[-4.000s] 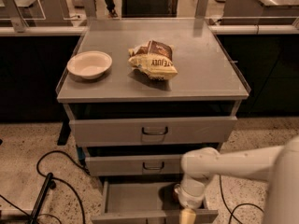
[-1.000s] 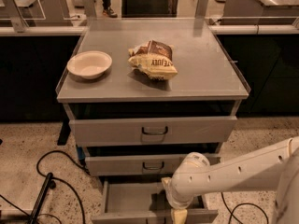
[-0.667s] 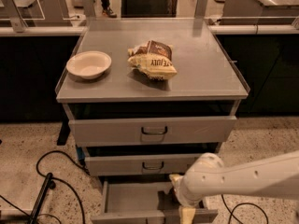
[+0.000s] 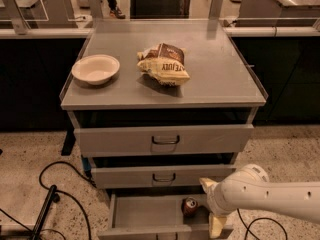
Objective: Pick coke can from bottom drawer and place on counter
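Note:
The coke can [image 4: 189, 204], small and red with a silver top, stands upright in the open bottom drawer [image 4: 145, 213], right of its middle. My gripper [image 4: 211, 206] hangs at the end of the white arm over the drawer's right end, just right of the can. Its cream fingers [image 4: 216, 227] are spread apart, one toward the back and one toward the front, with nothing between them. The can is beside the gripper, not held. The grey counter [image 4: 220, 74] is the cabinet top above.
A white bowl [image 4: 96, 69] and a yellow-brown chip bag [image 4: 163, 64] lie on the counter. The top drawer [image 4: 165, 140] and middle drawer [image 4: 163, 177] are closed. Black cables [image 4: 52, 194] lie on the floor to the left. A ledge with glass panels [image 4: 280, 31] runs behind.
The arm has shifted to the right and its elbow has dropped lower. The coke can, hidden behind the arm before, now shows in the drawer left of the gripper.

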You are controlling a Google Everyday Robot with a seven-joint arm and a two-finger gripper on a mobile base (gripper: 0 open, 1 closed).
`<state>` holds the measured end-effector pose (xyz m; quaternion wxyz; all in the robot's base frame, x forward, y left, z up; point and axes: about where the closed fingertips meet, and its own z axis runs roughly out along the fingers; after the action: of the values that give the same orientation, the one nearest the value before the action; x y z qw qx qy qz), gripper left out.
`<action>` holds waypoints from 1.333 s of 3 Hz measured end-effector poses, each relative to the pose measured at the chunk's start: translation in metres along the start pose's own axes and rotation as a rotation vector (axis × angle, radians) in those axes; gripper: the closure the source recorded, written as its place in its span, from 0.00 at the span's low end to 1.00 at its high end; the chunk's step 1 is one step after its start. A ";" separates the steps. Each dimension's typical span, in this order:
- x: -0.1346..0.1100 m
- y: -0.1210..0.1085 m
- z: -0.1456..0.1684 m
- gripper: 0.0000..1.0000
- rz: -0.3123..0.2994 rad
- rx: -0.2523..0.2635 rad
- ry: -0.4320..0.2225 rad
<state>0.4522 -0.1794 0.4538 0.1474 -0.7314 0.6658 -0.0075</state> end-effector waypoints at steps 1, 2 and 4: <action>0.022 0.001 0.022 0.00 0.041 -0.017 0.002; 0.058 0.001 0.057 0.00 0.121 -0.048 -0.010; 0.081 -0.005 0.085 0.00 0.166 -0.060 -0.040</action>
<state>0.4838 -0.2408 0.3584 0.1389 -0.6776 0.7211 0.0394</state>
